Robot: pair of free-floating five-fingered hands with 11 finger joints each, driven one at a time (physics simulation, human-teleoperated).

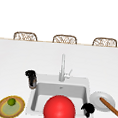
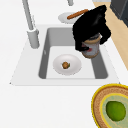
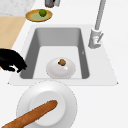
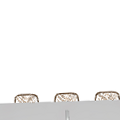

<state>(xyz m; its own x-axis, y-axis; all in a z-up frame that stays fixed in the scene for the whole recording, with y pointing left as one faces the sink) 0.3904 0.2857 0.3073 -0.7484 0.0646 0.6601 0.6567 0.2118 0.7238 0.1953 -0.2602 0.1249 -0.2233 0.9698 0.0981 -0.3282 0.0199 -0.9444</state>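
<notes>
My left hand (image 1: 30,73) is shut on a small brown jar (image 1: 32,83), gripping it from above beside the sink's left rim. In the left side view this hand (image 2: 90,23) wraps the top of the jar (image 2: 91,48), which hangs tilted over the basin's edge. My right hand (image 1: 88,108) hovers at the sink's front right corner, holding nothing. Seen from the right side, its (image 3: 11,61) fingers are loosely bent over the rim. A white dish (image 2: 67,64) with a small brown lump (image 2: 65,65) lies in the sink (image 1: 86,83).
A big red ball (image 1: 59,109) shows low in the front view, in front of the sink. A woven plate (image 1: 1,110) with a lime (image 1: 11,101) sits left. A white plate (image 1: 96,97) with a baguette (image 1: 109,106) sits right. The tap (image 1: 62,67) stands behind the basin.
</notes>
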